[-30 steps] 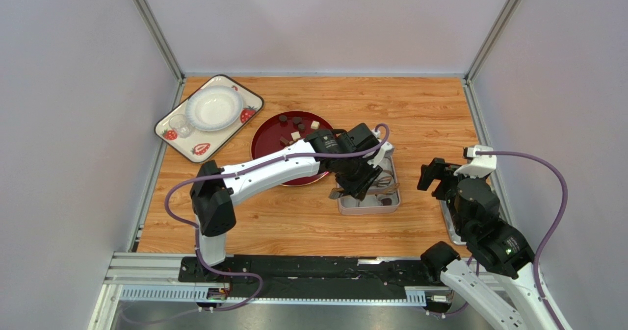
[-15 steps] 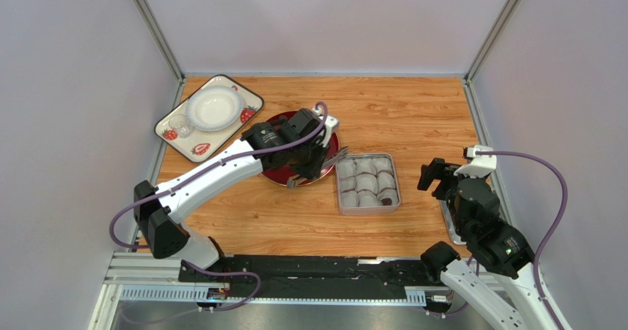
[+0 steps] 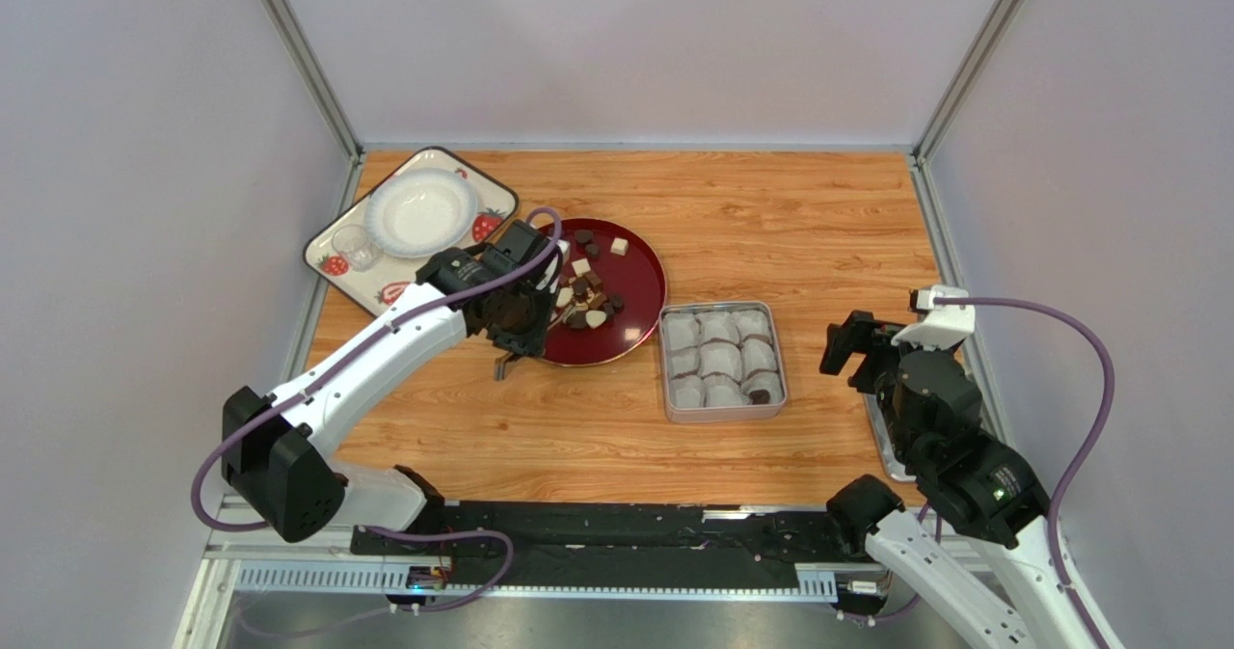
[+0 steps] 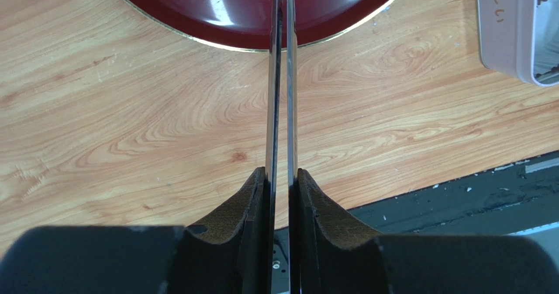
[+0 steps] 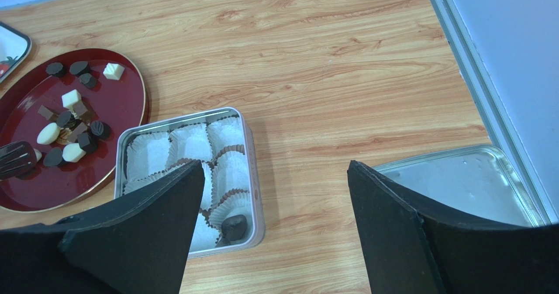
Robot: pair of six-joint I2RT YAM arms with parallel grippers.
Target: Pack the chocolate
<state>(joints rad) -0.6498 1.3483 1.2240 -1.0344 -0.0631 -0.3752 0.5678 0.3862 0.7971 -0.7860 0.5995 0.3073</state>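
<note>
The chocolate (image 3: 585, 293) lies as several small dark and white pieces on a round red plate (image 3: 640, 285), also seen in the right wrist view (image 5: 73, 121). One dark piece (image 5: 234, 226) sits in a paper cup at the near right corner of the square grey tin (image 3: 669, 389). My left gripper (image 3: 516, 319) hangs at the plate's left near edge, shut on metal tongs (image 4: 281, 78) whose two blades run close together towards the plate (image 4: 229, 12). My right gripper (image 5: 275, 176) is open and empty, above the table right of the tin.
A strawberry-patterned tray (image 3: 348, 251) with a white plate and a small glass lies at the back left. The tin's lid (image 5: 459, 182) rests by the right wall. Grey walls close in the wooden table on three sides.
My left arm swung from over the tin back left to the red plate, carrying the tongs. A dark piece now lies in the tin. The right arm has not moved.
</note>
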